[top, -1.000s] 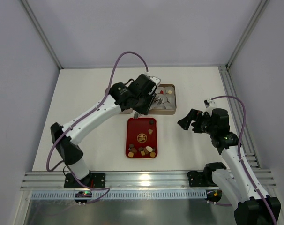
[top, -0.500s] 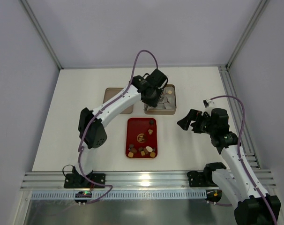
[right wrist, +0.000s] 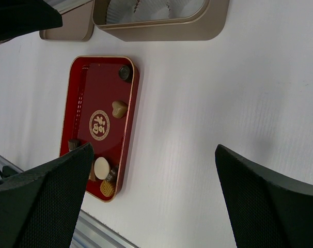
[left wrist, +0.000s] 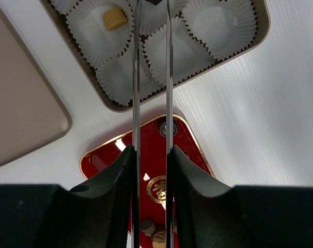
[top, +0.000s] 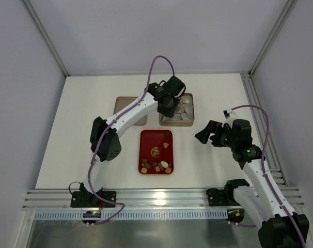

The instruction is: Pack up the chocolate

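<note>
The chocolate lies in a red tray (top: 155, 151): a dark round piece (right wrist: 125, 72), a tan piece (right wrist: 119, 108) and a cluster at the near end (top: 156, 166). One tan piece (left wrist: 115, 18) sits in a white paper cup in the gold box (left wrist: 261, 31). My left gripper (top: 168, 107) hangs over the box, its long metal blades close together. A dark piece shows between the tips (left wrist: 152, 2) at the frame's top edge. My right gripper (right wrist: 154, 150) is wide open and empty over bare table, right of the tray.
The box (top: 176, 109) holds several white paper cups (left wrist: 218, 20). Its tan lid (top: 129, 109) lies flat to the left of it. Metal rails run along the table's near and right edges.
My left arm has swung from the tray's far edge to over the gold box and changed its elbow pose. The right arm has not moved.
</note>
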